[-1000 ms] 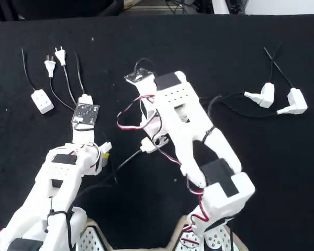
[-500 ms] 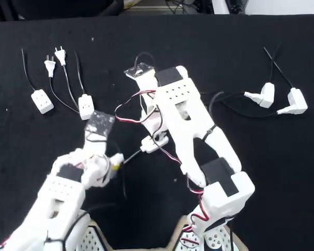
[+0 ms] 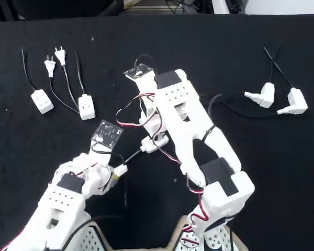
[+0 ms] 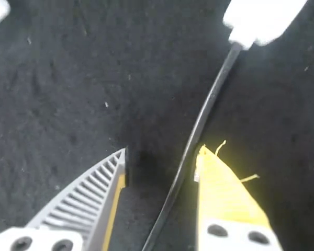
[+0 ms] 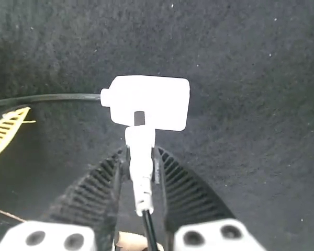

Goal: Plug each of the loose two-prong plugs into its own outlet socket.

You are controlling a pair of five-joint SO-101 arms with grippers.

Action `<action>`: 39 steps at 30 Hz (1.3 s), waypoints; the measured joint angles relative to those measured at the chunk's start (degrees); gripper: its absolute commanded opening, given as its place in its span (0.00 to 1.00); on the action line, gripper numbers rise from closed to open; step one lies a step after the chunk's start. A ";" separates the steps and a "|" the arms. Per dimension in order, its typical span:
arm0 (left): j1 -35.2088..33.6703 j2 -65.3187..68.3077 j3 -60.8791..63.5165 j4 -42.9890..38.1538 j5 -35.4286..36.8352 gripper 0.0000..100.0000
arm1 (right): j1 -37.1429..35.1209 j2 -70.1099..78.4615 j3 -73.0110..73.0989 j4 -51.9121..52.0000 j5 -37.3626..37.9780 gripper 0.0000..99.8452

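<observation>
Plug (image 5: 141, 172) clamped in right pincer (image 5: 140, 152), touching socket block (image 5: 146, 102) edge; left pincer (image 4: 162, 150) part open, straddling cable (image 4: 209, 104).

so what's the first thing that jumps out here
The right gripper is shut on a small white two-prong plug, its nose meeting a white rectangular outlet socket mid-table. The left gripper sits open astride that socket's thin black cable. On the black cloth table, loose white straight plugs and spare white sockets lie at the far left, two white angled plugs at the far right.
</observation>
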 measured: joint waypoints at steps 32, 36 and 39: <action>-15.82 19.69 -12.75 -6.42 7.03 0.22 | 0.00 0.00 1.76 -3.87 -4.84 0.01; -11.78 19.69 -12.04 -6.42 7.03 0.22 | 0.00 0.00 1.76 -3.87 -5.01 0.01; -10.90 19.69 -12.04 -6.42 7.03 0.22 | 0.00 0.00 1.76 -3.78 -5.01 0.01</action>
